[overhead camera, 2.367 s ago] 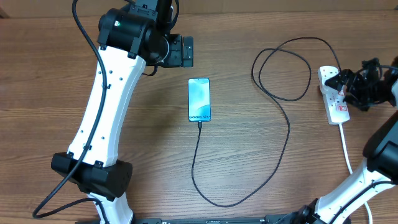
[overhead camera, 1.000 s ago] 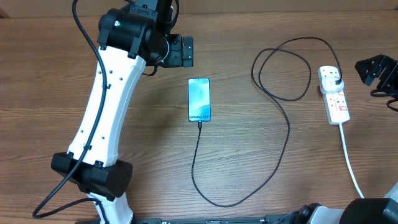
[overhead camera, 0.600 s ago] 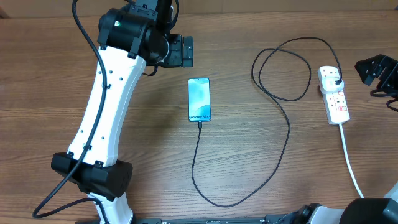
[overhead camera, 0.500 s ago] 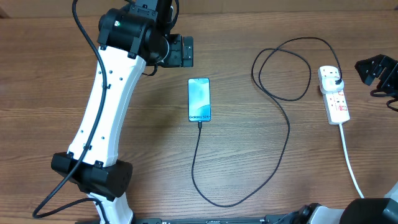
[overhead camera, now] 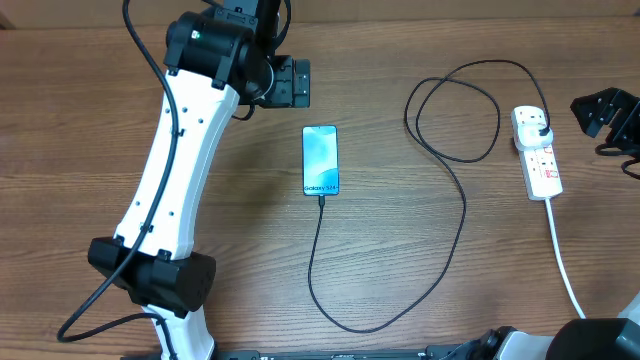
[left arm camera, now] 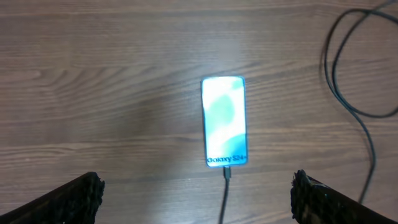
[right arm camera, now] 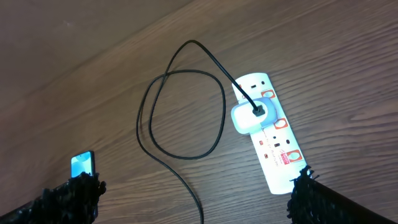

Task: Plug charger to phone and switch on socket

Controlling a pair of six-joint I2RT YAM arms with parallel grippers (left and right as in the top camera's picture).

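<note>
The phone (overhead camera: pixel 320 160) lies flat mid-table with its screen lit, and shows in the left wrist view (left arm camera: pixel 224 121) too. The charger's black cable (overhead camera: pixel 464 205) has its tip in the phone's bottom edge (left arm camera: pixel 227 175). From there it loops across the table to a plug (right arm camera: pixel 252 116) seated in the white socket strip (overhead camera: pixel 541 168). My left gripper (overhead camera: pixel 292 82) hovers open beyond the phone, up and to its left, holding nothing. My right gripper (overhead camera: pixel 603 108) stands open and empty, to the right of the socket (right arm camera: pixel 275 154) and apart from it.
The socket's thick white cord (overhead camera: pixel 565 270) runs toward the front right edge. The cable forms a double loop (overhead camera: pixel 455 110) left of the strip. My left arm's white link (overhead camera: pixel 170 190) slants over the left side of the wooden table.
The right gripper has pulled back from the socket strip toward the right edge, then stayed still. The left arm has shifted only slightly. Phone, cable and socket lie as before.
</note>
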